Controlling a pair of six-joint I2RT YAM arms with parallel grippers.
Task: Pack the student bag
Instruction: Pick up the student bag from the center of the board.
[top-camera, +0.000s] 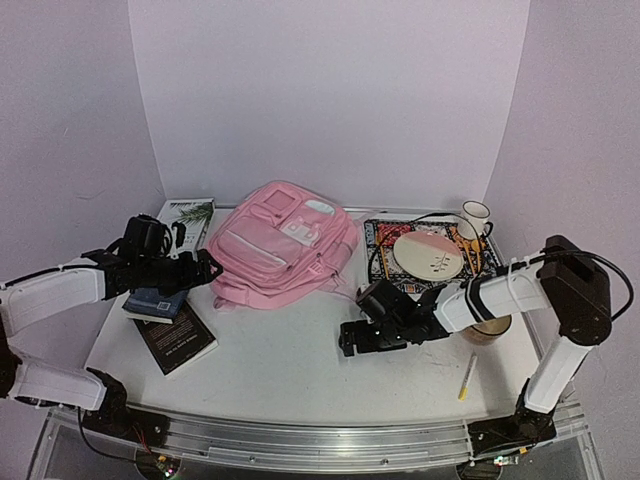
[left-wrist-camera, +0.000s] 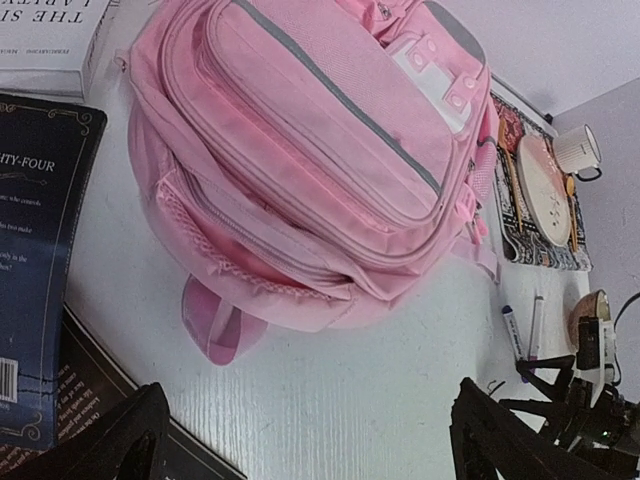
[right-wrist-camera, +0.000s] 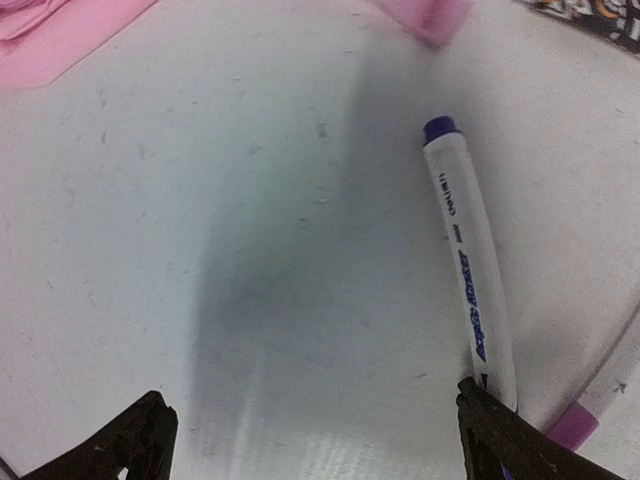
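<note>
The student bag (top-camera: 285, 245) is a large pink backpack lying flat at the back middle of the table, front pockets up. It fills the top of the left wrist view (left-wrist-camera: 320, 150), zips closed. My left gripper (top-camera: 205, 270) is open and empty just left of the bag, over the table (left-wrist-camera: 310, 440). My right gripper (top-camera: 350, 340) is open and empty, low over the table in front of the bag (right-wrist-camera: 315, 440). A white marker with a purple cap (right-wrist-camera: 465, 270) lies beside its right finger (right-wrist-camera: 500, 440), apart from the left one.
A second marker (right-wrist-camera: 590, 420) lies right of the first. A white book (top-camera: 190, 215), a blue book (top-camera: 155, 303) and a black book (top-camera: 175, 338) lie at the left. A plate (top-camera: 430, 255), a patterned mat (top-camera: 380, 240), a mug (top-camera: 476, 215) and a yellow pen (top-camera: 467, 377) are at the right.
</note>
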